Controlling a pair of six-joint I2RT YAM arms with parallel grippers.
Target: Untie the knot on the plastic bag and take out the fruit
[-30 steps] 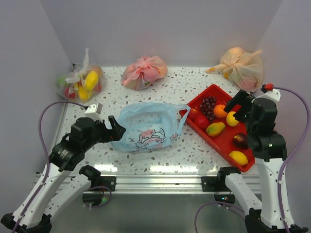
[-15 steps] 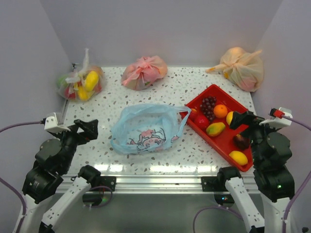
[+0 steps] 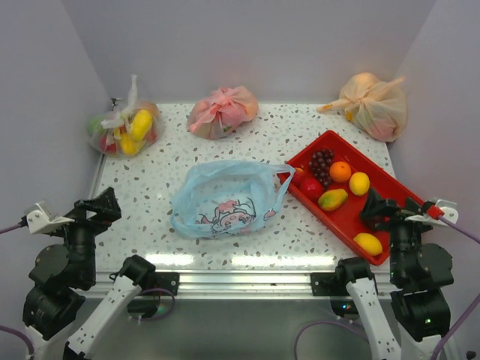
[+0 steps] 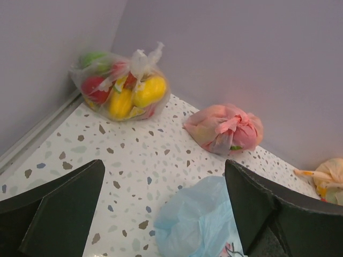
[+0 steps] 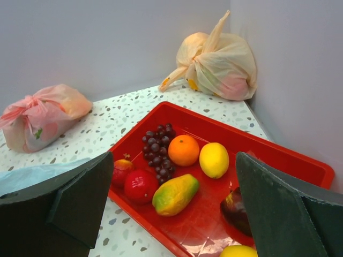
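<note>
The light blue plastic bag lies flat and slack at the table's middle, and also shows in the left wrist view. Its handle loop hangs loose; no knot shows. The fruit lies in a red tray: grapes, an orange, a lemon, a mango and a red one. My left gripper is open and empty, left of the bag and apart from it. My right gripper is open and empty above the tray's near end.
A clear bag of yellow fruit sits at the back left, a knotted pink bag at the back middle, a knotted orange bag at the back right. Walls close the table on three sides.
The left arm has moved up and out to the left; the right arm has drawn back a little toward the near edge. The left gripper has left the bag's left side; the right gripper is still over the tray. The bag stays put.
</note>
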